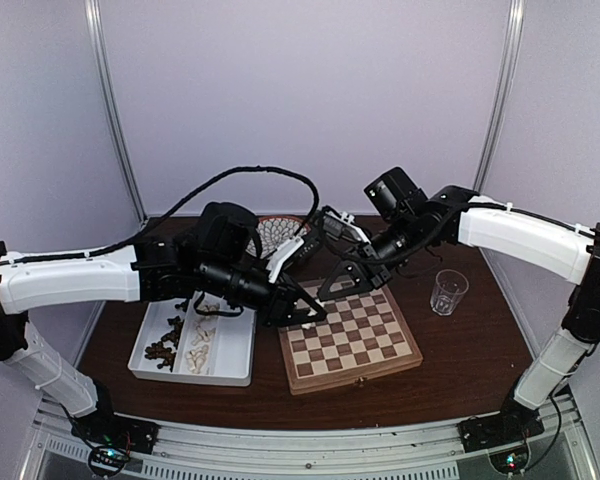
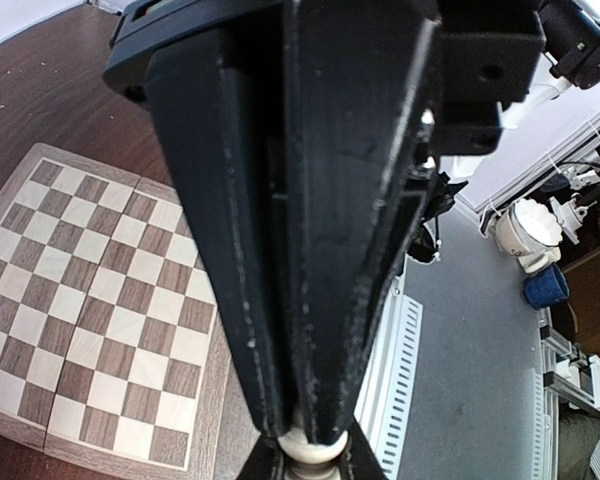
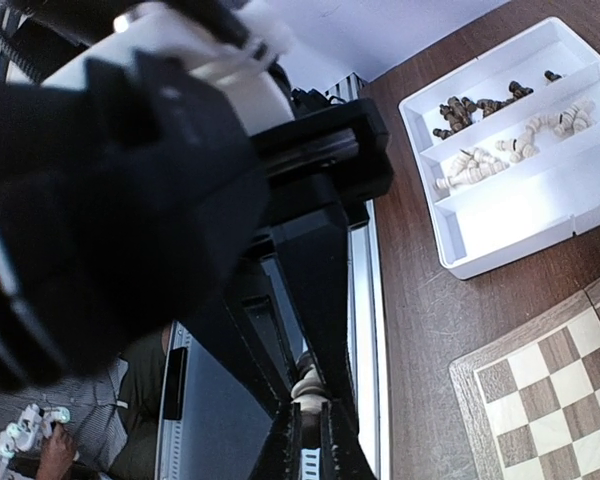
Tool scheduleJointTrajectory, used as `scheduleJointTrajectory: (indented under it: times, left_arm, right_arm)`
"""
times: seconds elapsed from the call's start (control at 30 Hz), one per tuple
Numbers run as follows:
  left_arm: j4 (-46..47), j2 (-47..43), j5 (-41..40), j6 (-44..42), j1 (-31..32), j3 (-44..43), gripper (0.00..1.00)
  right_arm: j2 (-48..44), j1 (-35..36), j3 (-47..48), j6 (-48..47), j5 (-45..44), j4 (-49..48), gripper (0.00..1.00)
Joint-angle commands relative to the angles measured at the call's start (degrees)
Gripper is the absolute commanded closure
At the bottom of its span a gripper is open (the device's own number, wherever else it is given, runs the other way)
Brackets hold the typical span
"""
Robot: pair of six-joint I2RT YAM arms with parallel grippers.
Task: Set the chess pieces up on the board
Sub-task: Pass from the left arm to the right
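Note:
My two grippers meet tip to tip above the board's (image 1: 355, 383) far left corner. The left gripper (image 2: 310, 462) is shut on the base of a cream-white chess piece (image 2: 310, 452). The right gripper (image 3: 308, 432) is shut on the other end of that same piece (image 3: 307, 385). From above, the left gripper (image 1: 302, 312) and right gripper (image 1: 325, 292) partly hide the piece between them. The checkered board (image 2: 90, 300) shows no standing pieces in the part I can see. Dark brown pieces (image 3: 460, 110) and cream pieces (image 3: 520, 150) lie loose in the white tray.
The white three-compartment tray (image 1: 140, 370) sits left of the board. A round patterned plate (image 1: 277, 235) lies behind the arms. A clear glass (image 1: 448, 292) stands to the right of the board. The table's near edge has a metal rail (image 1: 310, 440).

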State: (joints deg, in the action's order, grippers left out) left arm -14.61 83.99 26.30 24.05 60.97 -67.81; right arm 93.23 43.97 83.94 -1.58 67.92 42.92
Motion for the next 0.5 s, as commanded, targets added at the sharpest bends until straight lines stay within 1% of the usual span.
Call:
scheduleJointTrajectory:
  times: [0.0, 0.03, 0.07, 0.13, 0.23, 0.27, 0.3, 0.37, 0.47]
  left_arm:
    - [4.46, -1.44, -2.05, -0.39, 0.23, 0.72, 0.91]
    - [4.48, -1.53, -2.77, -0.48, 0.23, 0.89, 0.9]
    - [4.34, -1.71, -3.46, -0.57, 0.28, 1.04, 0.86]
    - [4.08, -1.85, -4.65, -0.88, 0.28, 1.31, 0.71]
    - [2.93, -1.73, -6.03, -1.52, 0.22, 1.37, 0.45]
    - [2.32, -1.83, -6.57, -1.78, 0.24, 1.37, 0.38]
    - [1.42, -2.05, -7.06, -2.14, 0.26, 1.41, 0.32]
    - [-1.01, -2.91, -8.13, -3.0, 0.23, 1.51, 0.26]
    - [-4.8, -6.13, -9.22, -4.87, 0.28, 3.13, 0.21]
  right_arm:
    - [-0.25, 0.6, -1.03, -0.09, 1.21, -1.39, 0.98]
    - [-0.34, 0.6, -1.06, -0.2, 1.09, -1.31, 0.99]
    - [-0.4, 0.6, -1.06, -0.36, 0.89, -1.22, 1.0]
    - [-0.57, 0.6, -0.96, -0.92, 0.2, -0.8, 1.0]
    - [-0.61, 0.39, -0.18, -2.78, -1.95, 0.9, 1.0]
    - [-0.55, 0.21, 0.35, -3.59, -2.74, 1.8, 1.0]
    - [-0.49, -0.02, 0.85, -4.77, -3.67, 2.91, 1.0]
    - [-0.34, -0.74, 2.27, -7.78, -5.77, 5.59, 1.0]
    - [-0.41, -2.04, 3.86, -12.16, -11.1, 9.03, 1.0]
